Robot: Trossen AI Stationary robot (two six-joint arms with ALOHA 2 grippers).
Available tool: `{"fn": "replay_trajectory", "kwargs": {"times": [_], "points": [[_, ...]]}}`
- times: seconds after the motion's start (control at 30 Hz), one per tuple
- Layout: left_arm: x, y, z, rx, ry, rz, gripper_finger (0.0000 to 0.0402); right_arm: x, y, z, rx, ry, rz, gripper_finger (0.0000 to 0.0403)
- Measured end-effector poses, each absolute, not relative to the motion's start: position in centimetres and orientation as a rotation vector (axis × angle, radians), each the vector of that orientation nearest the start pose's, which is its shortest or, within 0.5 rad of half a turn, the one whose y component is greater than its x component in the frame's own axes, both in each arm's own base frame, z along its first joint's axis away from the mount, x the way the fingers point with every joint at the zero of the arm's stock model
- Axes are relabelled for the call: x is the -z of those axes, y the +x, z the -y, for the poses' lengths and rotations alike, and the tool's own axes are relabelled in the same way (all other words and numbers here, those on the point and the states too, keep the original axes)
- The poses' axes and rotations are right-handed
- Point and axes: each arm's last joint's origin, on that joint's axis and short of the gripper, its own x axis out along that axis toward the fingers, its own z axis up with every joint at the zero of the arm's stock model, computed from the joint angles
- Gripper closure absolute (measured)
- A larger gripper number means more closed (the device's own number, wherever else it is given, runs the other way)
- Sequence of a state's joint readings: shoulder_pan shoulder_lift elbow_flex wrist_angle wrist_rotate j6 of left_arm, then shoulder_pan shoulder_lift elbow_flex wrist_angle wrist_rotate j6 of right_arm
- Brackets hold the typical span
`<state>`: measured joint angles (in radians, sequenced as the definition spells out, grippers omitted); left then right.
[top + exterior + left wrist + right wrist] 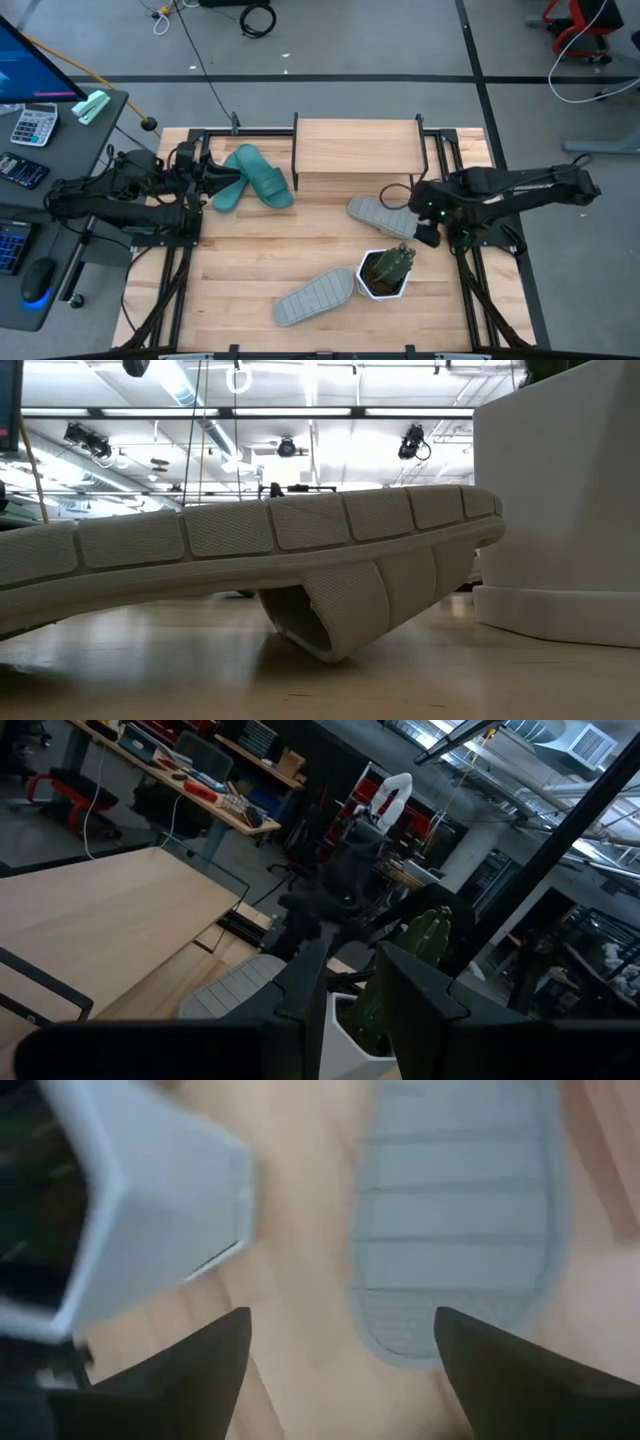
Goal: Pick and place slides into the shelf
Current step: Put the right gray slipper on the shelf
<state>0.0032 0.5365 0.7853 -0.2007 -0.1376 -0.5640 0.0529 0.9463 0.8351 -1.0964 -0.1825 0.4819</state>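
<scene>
The shelf (355, 148) stands at the table's far edge. The teal-green pair (252, 178) lies in a heap left of it, one slide across the other. One grey slide (378, 212) lies sole up in front of the shelf's right end. The other grey slide (315, 296) lies sole up near the near edge, resting on its strap (320, 610). My right gripper (340, 1342) is open and hovers over the table just off the end of the first grey slide (460, 1230). My left gripper (222, 178) is only slightly open, level, beside the teal pair.
A white pot with a green plant (385, 272) stands between the two grey slides, close under my right gripper, and shows beside it (150, 1210). In the low view it fills the right side (560, 510). Bare planks (250, 250) lie left of centre.
</scene>
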Motion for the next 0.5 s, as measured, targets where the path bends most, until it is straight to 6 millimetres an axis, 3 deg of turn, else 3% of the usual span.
{"fn": "replay_trajectory", "kwargs": {"times": [0.13, 0.3, 0.5], "points": [[-36.1, 11.2, -0.4, -0.124, -0.567, 0.086, 0.0303, -26.9, 15.2, -2.9, -0.019, 0.319, -1.284, 0.0088], [-35.8, 11.2, -0.4, -0.133, -0.565, 0.052, 0.0305, -26.8, 15.1, -5.0, -0.013, 0.134, -1.377, 0.0094], [-35.7, 11.2, -0.4, -0.136, -0.564, 0.042, 0.031, -26.6, 15.0, -6.0, 0.123, 0.196, -1.353, 0.011]]}}
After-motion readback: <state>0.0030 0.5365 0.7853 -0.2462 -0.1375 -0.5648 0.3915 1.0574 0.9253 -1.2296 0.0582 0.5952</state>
